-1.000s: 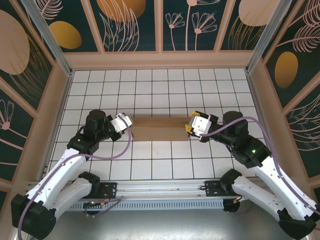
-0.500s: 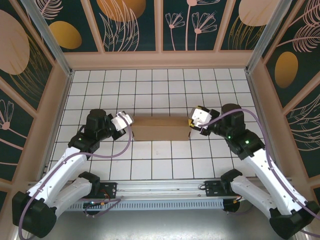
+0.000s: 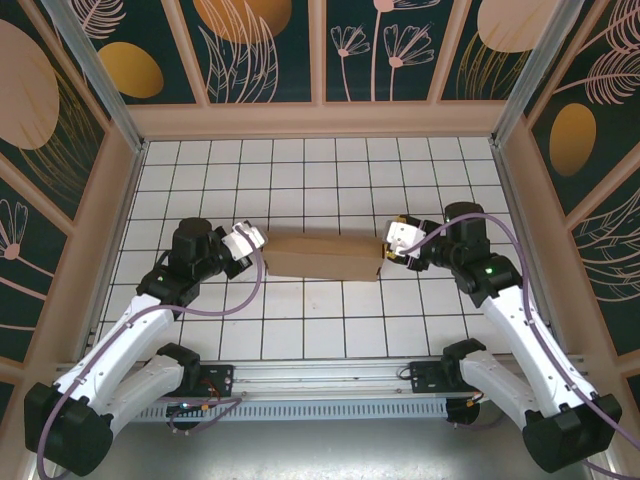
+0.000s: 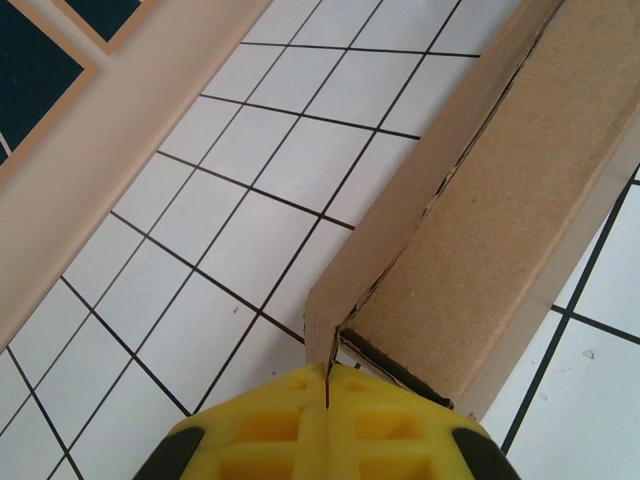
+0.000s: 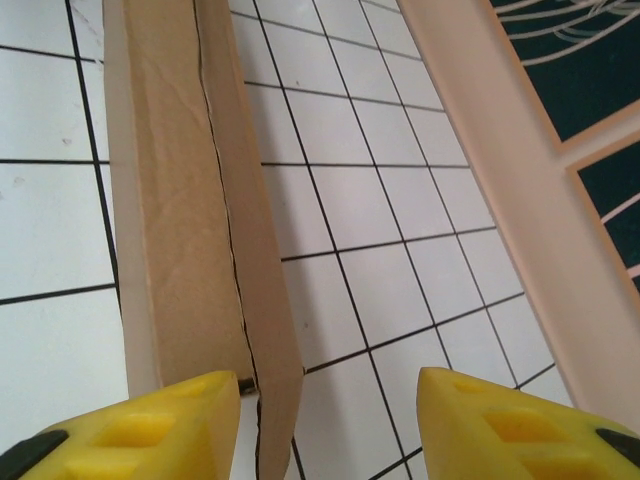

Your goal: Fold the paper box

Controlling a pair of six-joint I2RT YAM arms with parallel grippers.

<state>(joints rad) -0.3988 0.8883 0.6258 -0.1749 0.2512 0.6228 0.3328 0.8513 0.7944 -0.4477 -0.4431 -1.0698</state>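
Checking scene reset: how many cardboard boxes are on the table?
1. The paper box lies in the middle of the table, its left end pinched in the shut left gripper, its right end by the open right gripper. A hidden second one is unlikely.

paper box (image 3: 322, 258) | on table (image 3: 300, 330) | between left jaws and right jaws

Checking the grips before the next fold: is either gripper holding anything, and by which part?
The left gripper pinches the paper box by the flap edge at its end corner. The right gripper stands open at the other end, holding nothing.
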